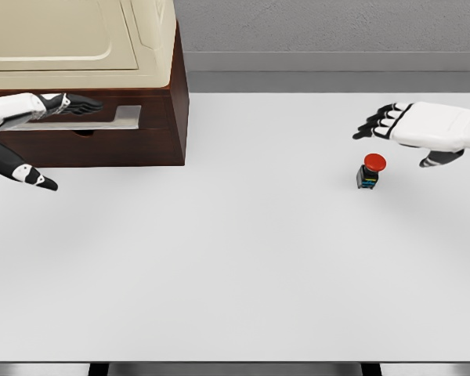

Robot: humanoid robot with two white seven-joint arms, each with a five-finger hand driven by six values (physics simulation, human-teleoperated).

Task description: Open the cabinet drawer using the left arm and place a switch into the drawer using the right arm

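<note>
**Entry: drawer and switch, both untouched — risks at this stage**

Item 1. Cabinet (102,117), far left of the white tabletop (235,266); dark wood body, cream upper part. Drawer (86,145) appears closed, its front flush with the cabinet; a pale metal handle (117,117) runs along it.

Item 2. Left robot hand (66,104), at the handle's left end, fingers stretched out flat and pointing right, thumb hanging low and apart. It grips nothing. Whether the fingertips touch the handle cannot be told.

Item 3. Switch (370,171), red mushroom cap on a small dark base, upright on the tabletop at the right, well apart from the cabinet.

Item 4. Right robot hand (392,124), just beyond and above the switch, fingers loosely spread and pointing left, holding nothing.

Risks, as judged:
- Flat fingers may slide along or off the handle instead of hooking it, so the drawer stays closed.
- A pull off the drawer's line may drag the cabinet across the tabletop.
- The switch is small and top-heavy; a descending finger may tip it or knock it away.
- A grasp on the rounded cap alone may slip.
- Carrying the switch over early risks meeting a closed drawer or the left arm.
</note>
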